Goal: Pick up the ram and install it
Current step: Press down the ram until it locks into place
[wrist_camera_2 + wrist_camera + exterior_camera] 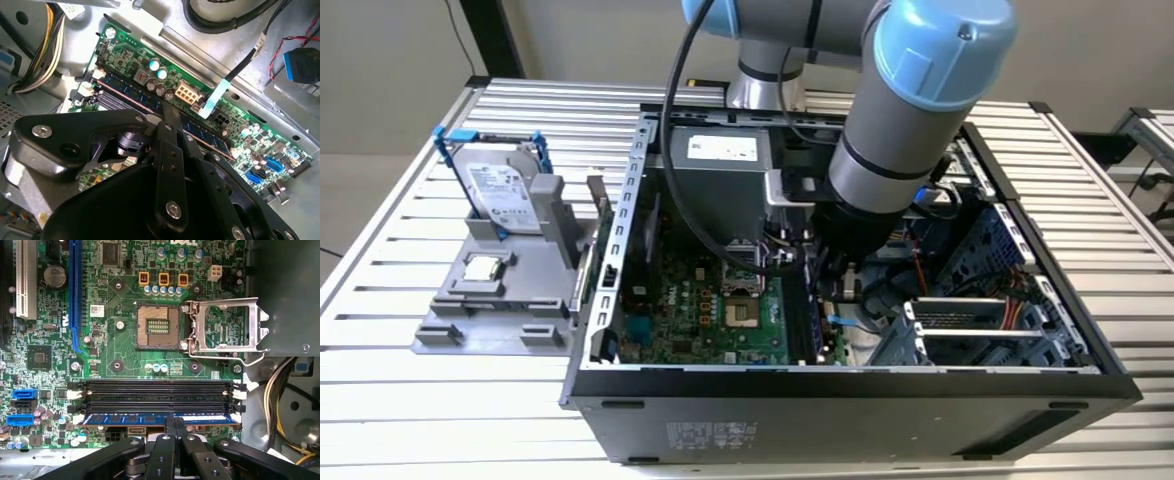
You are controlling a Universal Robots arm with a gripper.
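one ram [150, 418] pinched by fingers [175, 426].

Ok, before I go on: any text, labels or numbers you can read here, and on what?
Nothing reads clearly.
Label on the hard drive: too small.
Sticker on the power supply: blurred.
White sticker and printing on the motherboard: too small.
White strip on the ram: unreadable.
Sticker on the case: too small.
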